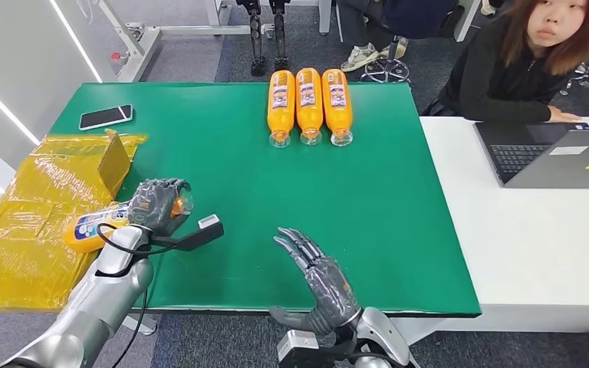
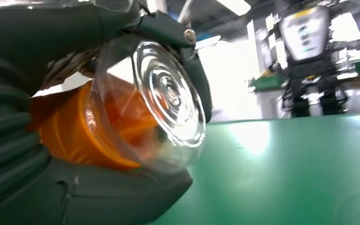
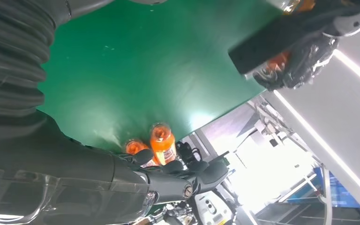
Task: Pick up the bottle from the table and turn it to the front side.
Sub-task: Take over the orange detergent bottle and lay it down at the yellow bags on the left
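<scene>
The robot's left hand [image 1: 157, 205] grips an orange bottle [image 1: 92, 225] lying sideways at the green table's [image 1: 383, 207] eight o'clock edge, above yellow plastic [image 1: 15, 230]. The right hand [image 1: 324, 282], fingers spread, hovers empty at six o'clock; three bottles [image 1: 309, 106] lie at twelve.

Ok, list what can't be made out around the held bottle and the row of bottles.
- Held bottle, head view: left hand covers its end.
- Its label, left wrist view: fingers hide it.
- Three bottles, head view: label print too small.
- Right wrist view: right hand hides part of that row.
</scene>
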Tool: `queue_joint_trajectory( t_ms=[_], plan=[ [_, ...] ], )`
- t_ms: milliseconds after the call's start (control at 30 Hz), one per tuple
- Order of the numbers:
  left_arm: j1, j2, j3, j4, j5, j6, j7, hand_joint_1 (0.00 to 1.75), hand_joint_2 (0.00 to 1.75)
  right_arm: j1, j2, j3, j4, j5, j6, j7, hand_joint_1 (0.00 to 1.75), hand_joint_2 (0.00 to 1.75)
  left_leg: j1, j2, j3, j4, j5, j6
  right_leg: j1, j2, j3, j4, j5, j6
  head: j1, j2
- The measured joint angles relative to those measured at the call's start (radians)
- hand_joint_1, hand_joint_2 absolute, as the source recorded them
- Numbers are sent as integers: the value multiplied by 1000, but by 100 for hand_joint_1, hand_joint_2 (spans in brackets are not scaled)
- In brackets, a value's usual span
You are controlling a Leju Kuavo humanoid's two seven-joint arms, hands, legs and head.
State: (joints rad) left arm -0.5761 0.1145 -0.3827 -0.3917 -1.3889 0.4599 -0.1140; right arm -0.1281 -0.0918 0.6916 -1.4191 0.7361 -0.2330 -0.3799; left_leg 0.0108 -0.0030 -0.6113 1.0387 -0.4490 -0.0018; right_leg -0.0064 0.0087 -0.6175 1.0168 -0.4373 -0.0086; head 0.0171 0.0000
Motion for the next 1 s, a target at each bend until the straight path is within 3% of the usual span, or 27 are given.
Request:
queue_joint_trajectory(
  t_ms=[167, 300, 333, 433, 467, 1000],
  plan=[
    [5, 35, -43, 54, -64, -41, 105, 164, 175, 18, -16, 0, -18, 0, -5, 5, 0, 175, 0, 11, 4, -2, -3, -4, 0, 11, -1, 0, 1, -2, 0, 0],
    [13, 56, -61, 74, -79, -45, 129, 161, 175, 20, -22, 0, -21, 0, -4, 6, 0, 175, 0, 8, 4, -2, -1, -4, 0, 8, -1, 1, 1, -3, 0, 0],
    [14, 59, -64, 77, -81, -45, 131, 129, 175, 20, -23, 0, -22, 1, -4, 7, 0, 175, 0, 8, 4, -2, -1, -4, 0, 8, -1, 2, 1, -3, 0, 0],
    [16, 65, -70, 85, -89, -47, 140, 9, 175, 19, -24, 1, -25, 4, -1, 10, 0, 175, 0, 8, 4, -3, -1, -4, 0, 8, -1, 2, 1, -3, 0, 0],
    [17, 65, -72, 87, -95, -47, 146, 0, 175, 19, -24, 1, -26, 5, 2, 13, 0, 175, 0, 8, 4, -3, -1, -4, 0, 8, -1, 2, 1, -3, 0, 0],
    [23, 66, -87, 94, -120, -31, 158, 0, 175, 11, -23, 3, -25, 15, 15, 8, 0, 175, 0, 6, 4, -2, -1, -4, 0, 5, -1, 2, 1, -3, 0, 0]
  ],
)
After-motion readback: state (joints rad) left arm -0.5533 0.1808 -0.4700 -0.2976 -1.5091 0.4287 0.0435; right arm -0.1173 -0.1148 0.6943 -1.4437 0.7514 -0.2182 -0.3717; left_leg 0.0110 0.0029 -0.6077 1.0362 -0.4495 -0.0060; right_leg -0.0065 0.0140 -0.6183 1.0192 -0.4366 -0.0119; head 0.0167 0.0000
